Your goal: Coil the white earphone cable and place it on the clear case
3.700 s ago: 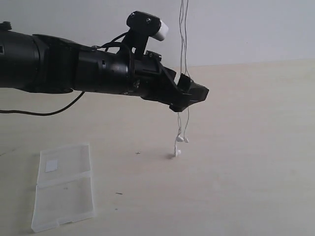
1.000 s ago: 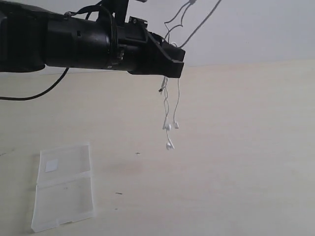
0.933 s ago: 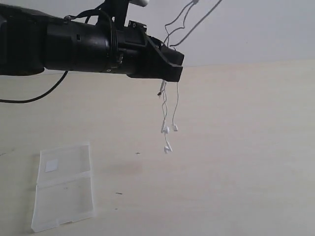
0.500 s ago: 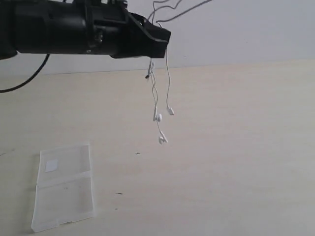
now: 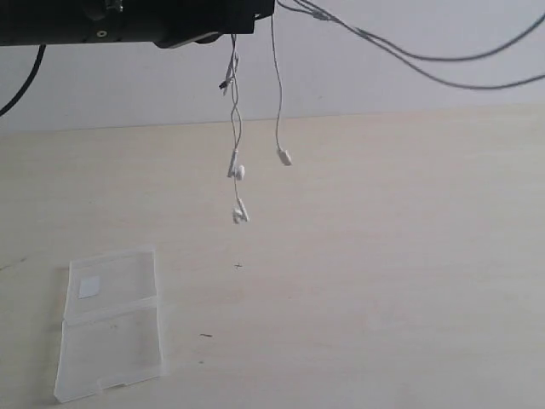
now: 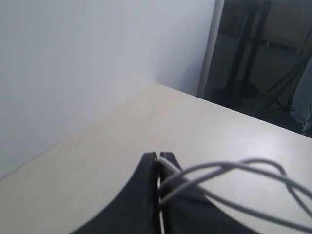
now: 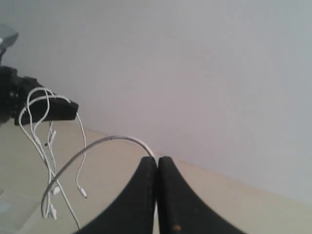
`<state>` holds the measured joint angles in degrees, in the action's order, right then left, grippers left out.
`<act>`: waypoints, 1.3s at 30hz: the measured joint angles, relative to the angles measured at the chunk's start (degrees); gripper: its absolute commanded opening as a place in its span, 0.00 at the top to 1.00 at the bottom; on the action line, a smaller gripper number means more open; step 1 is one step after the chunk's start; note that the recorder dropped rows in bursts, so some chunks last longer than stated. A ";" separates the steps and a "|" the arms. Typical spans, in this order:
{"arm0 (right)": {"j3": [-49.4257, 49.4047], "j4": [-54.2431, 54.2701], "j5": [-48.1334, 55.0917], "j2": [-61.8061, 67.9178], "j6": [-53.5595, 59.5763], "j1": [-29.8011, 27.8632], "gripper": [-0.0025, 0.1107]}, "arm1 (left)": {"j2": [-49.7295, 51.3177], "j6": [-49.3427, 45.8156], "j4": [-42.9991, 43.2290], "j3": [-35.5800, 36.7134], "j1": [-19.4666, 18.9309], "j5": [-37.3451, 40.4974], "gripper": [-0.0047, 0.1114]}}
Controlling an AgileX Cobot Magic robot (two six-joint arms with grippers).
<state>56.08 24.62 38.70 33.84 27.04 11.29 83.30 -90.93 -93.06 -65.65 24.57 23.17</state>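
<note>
Pale surface below, white earphone cable strung high between two hands.
Left hand and right hand each pinch the cable tight, so it hangs free for looping. Its earbuds dangle at upper centre, well above the clear case, which lies flat at lower left.

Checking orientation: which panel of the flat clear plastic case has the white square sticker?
The panel farther from the camera; the nearer panel is plain.
</note>
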 measured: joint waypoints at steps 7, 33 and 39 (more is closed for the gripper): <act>-15.49 10.12 -5.53 -0.05 4.72 0.00 0.98 | -2.24 2.35 0.00 0.00 0.00 1.49 0.96; -24.46 62.89 -1.08 20.65 57.45 0.00 0.53 | -2.34 5.69 0.10 0.00 0.00 9.03 0.96; -24.46 63.01 -1.97 20.65 56.85 0.00 0.47 | -2.34 5.91 0.10 0.00 0.00 6.79 0.96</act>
<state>31.62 87.63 36.73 54.49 83.89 11.29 80.96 -85.02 -92.96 -65.65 24.57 29.96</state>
